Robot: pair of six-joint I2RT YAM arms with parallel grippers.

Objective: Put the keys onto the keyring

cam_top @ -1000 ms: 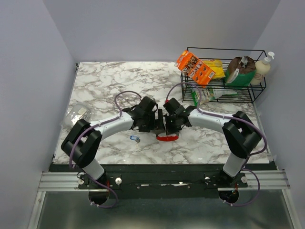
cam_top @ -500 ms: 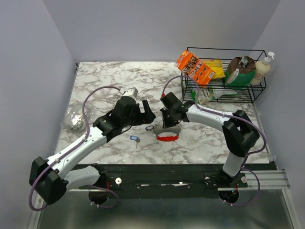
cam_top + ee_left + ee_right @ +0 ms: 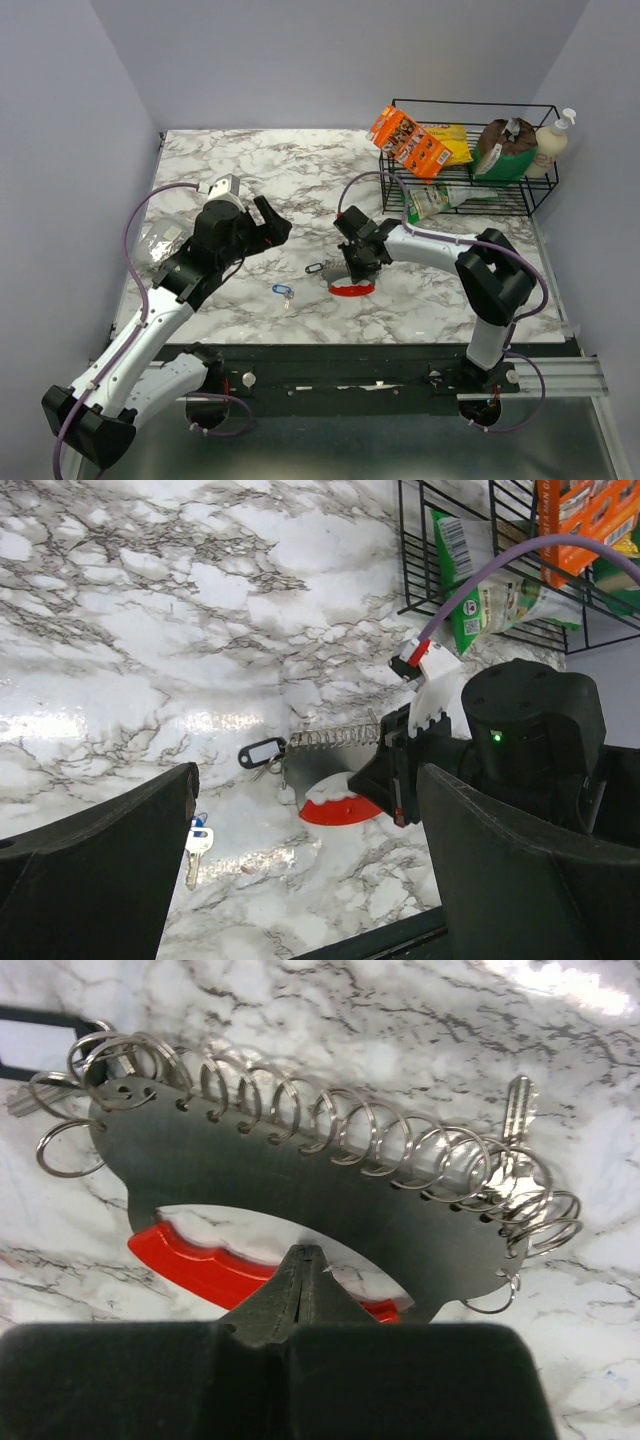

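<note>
The right gripper [image 3: 305,1260] has its jaws shut on nothing over the grey metal keyring [image 3: 300,1185] with a red plastic grip. At its nine o'clock, the left gripper [image 3: 270,222] has its jaws wide.

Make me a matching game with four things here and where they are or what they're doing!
Things:
1. blue-headed key
2. left gripper
3. keyring
4. pump bottle

Places or states:
A. open, holding nothing
B. at the wire basket's right end
C. lying loose on the marble table
D. lying under the shut right gripper

Pairs: 1-C, 2-A, 3-D, 4-B
</note>
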